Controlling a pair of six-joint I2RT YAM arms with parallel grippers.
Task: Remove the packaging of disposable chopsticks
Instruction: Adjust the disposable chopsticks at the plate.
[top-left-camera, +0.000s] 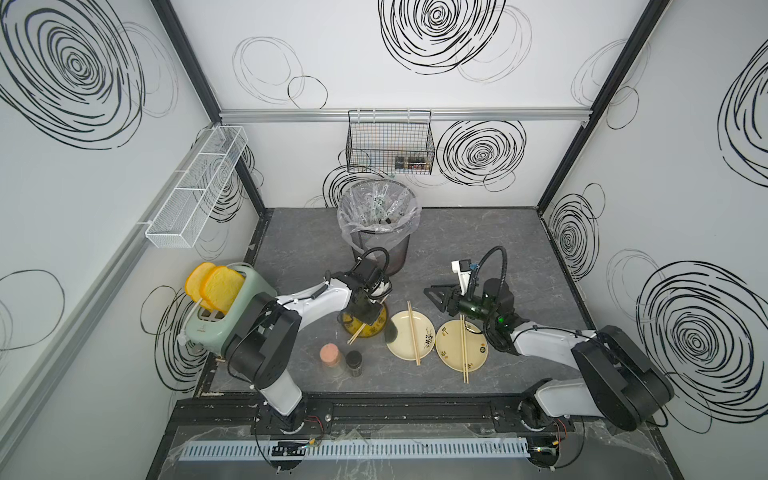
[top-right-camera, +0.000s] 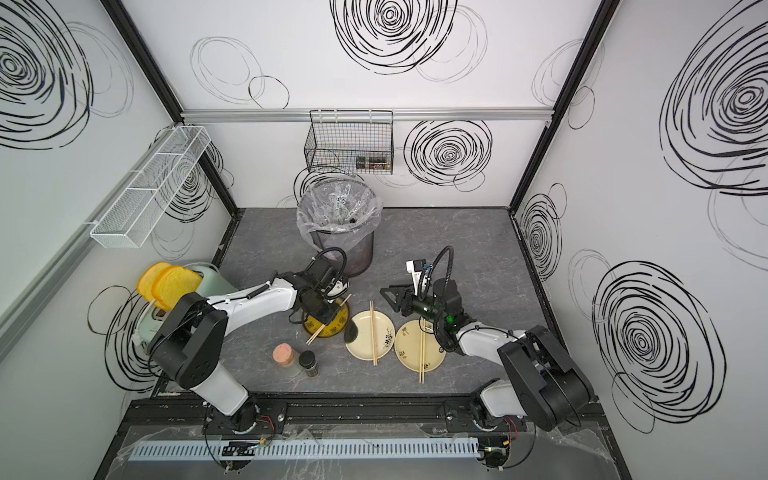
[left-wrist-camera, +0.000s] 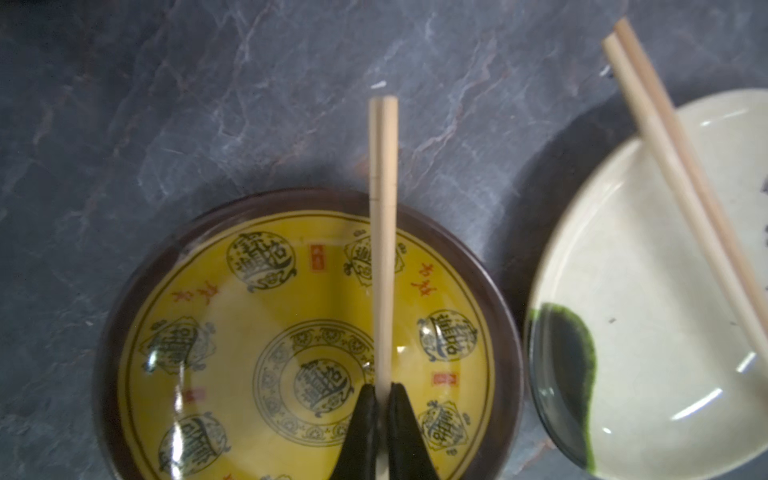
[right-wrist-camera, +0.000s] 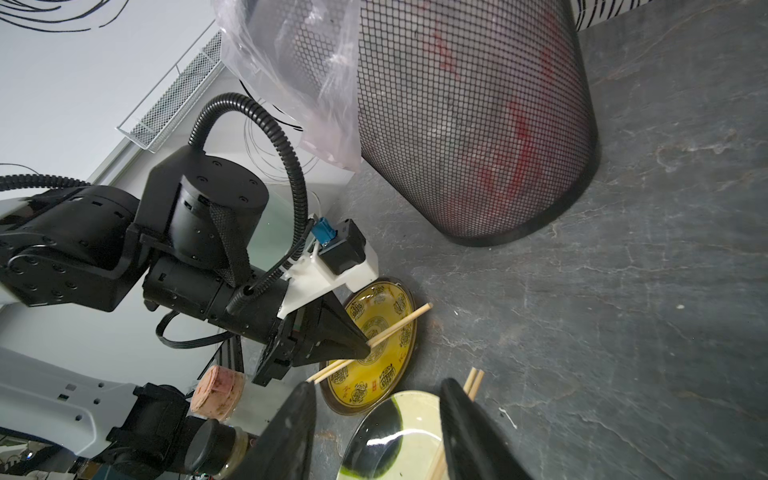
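My left gripper (left-wrist-camera: 383, 388) is shut on a bare pair of disposable chopsticks (left-wrist-camera: 383, 208), which lies across a yellow patterned plate (left-wrist-camera: 232, 316); in both top views it (top-left-camera: 365, 322) sits above that plate. A second pair (top-left-camera: 413, 332) rests on the middle cream plate (top-left-camera: 400, 347). A third pair (top-left-camera: 464, 351) rests on the right cream plate (top-left-camera: 451, 353). My right gripper (right-wrist-camera: 379, 384) is open and holds nothing, hovering (top-left-camera: 432, 296) behind the cream plates. Clear packaging with dark marks (top-left-camera: 380, 205) lies inside the lined mesh bin (top-left-camera: 399, 257).
A green toaster with bread slices (top-left-camera: 220, 307) stands at the left table edge. Two small jars (top-left-camera: 330, 357) (top-left-camera: 354, 362) stand in front of the yellow plate. A black wire basket (top-left-camera: 390, 143) and a white mesh shelf (top-left-camera: 195, 191) hang on the walls.
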